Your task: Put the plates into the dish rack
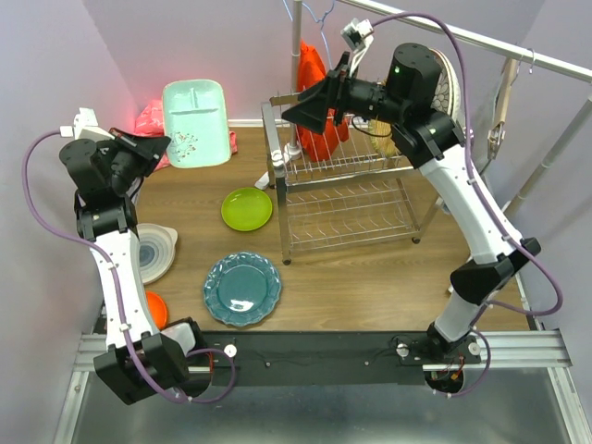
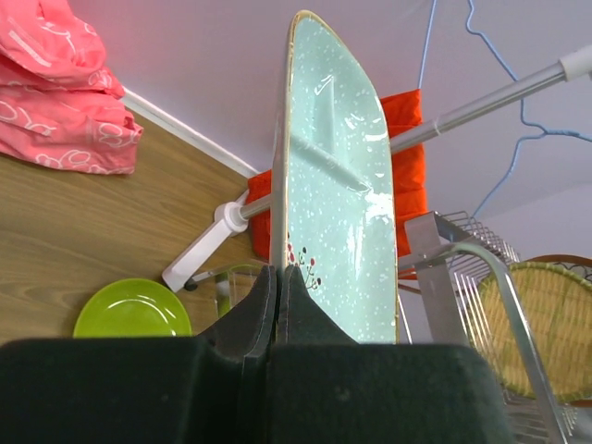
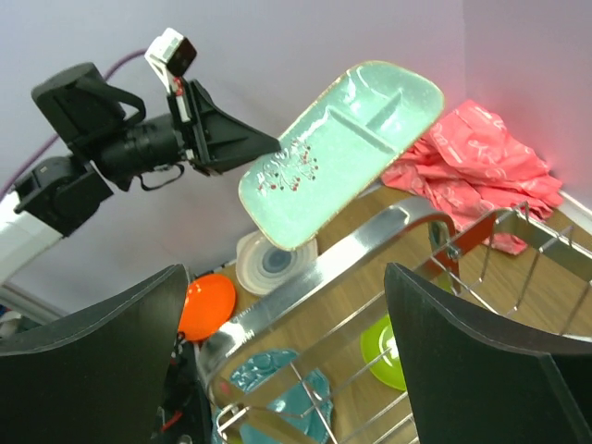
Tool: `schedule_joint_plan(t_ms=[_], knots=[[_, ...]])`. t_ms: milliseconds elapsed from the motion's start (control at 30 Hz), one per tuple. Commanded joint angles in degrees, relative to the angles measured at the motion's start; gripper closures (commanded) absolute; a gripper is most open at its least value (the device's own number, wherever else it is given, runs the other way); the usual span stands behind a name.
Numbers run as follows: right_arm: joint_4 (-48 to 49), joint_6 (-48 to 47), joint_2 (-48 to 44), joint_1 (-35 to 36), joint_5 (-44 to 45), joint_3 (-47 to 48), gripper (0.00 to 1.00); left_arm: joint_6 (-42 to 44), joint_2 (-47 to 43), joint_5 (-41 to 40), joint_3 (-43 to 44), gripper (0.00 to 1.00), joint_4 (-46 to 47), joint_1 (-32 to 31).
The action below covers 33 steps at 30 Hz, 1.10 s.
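My left gripper (image 1: 165, 148) is shut on a long edge of the mint rectangular divided tray (image 1: 196, 123), held up in the air over the table's back left. In the left wrist view the tray (image 2: 333, 185) stands upright above my closed fingertips (image 2: 279, 273). My right gripper (image 1: 301, 106) hangs open and empty over the top left corner of the chrome dish rack (image 1: 347, 190), its jaws clear of the rack's rail (image 3: 324, 268). On the table lie a lime green plate (image 1: 247, 208), a teal scalloped plate (image 1: 242, 289), a grey-swirl dish (image 1: 153, 252) and an orange plate (image 1: 155, 307). A woven-yellow plate (image 2: 546, 324) stands in the rack.
A pink cloth (image 1: 150, 118) lies at the back left corner. A red-orange cloth (image 1: 314, 92) hangs from a pole behind the rack. A metal clothes rail (image 1: 518, 51) with hangers runs along the back right. Purple walls close in on both sides.
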Motion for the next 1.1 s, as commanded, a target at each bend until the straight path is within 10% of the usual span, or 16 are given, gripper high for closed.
schedule_joint_plan(t_ms=[0, 1067], knots=[[0.83, 6.48, 3.60, -0.25, -3.92, 6.58, 0.05, -5.76, -2.75, 4.01, 2.55, 1.00, 8.35, 0.10], [0.91, 12.28, 8.26, -0.25, -6.21, 12.74, 0.07, -4.64, -4.87, 5.24, -14.41, 1.00, 14.42, -0.25]])
